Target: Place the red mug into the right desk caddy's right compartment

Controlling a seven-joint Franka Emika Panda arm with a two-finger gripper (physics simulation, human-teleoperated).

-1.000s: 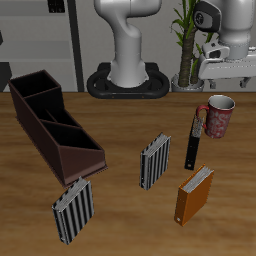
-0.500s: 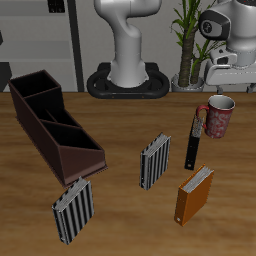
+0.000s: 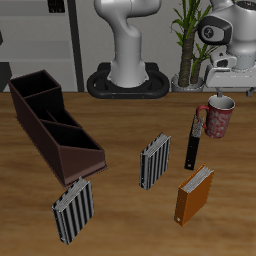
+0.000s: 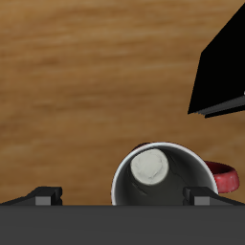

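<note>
No text, label, brand, number or sign can be read in either view. The red mug (image 3: 217, 117) carries only a whitish speckled pattern, not letters. The two striped books (image 3: 154, 161) show only dark and light bands on their covers, and the orange book (image 3: 194, 195) has a plain cover. The dark brown desk caddy (image 3: 52, 128) has bare walls. In the wrist view the mug (image 4: 165, 178) shows its inside and its red handle, and the wooden table (image 4: 86, 86) shows only its grain.
</note>
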